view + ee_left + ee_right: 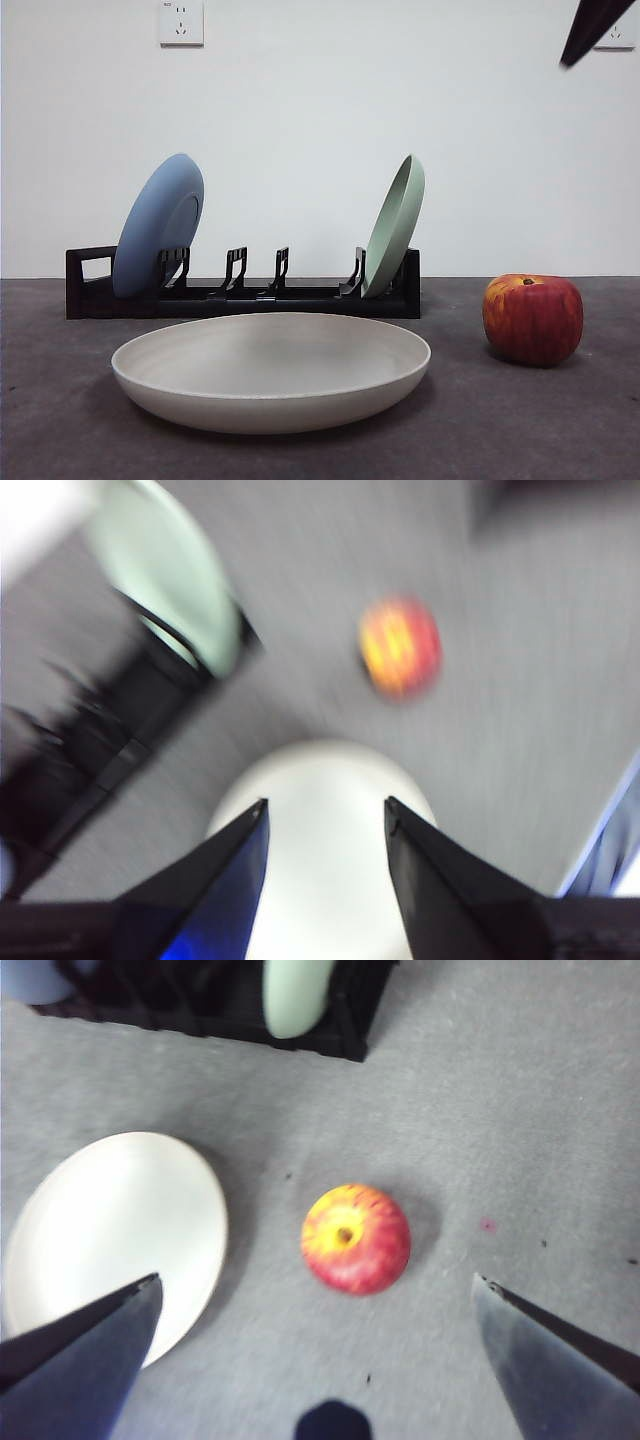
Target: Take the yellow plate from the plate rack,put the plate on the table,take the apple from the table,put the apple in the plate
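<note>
Plate off rack, flat on bench. Apple beside plate, untouched. Right claw spread wide above apple; left claw released, empty.

We are counting three plates: one cream yellow plate, one blue plate and one green plate. We are also seeing one plate rack, one apple and two wall sockets.
</note>
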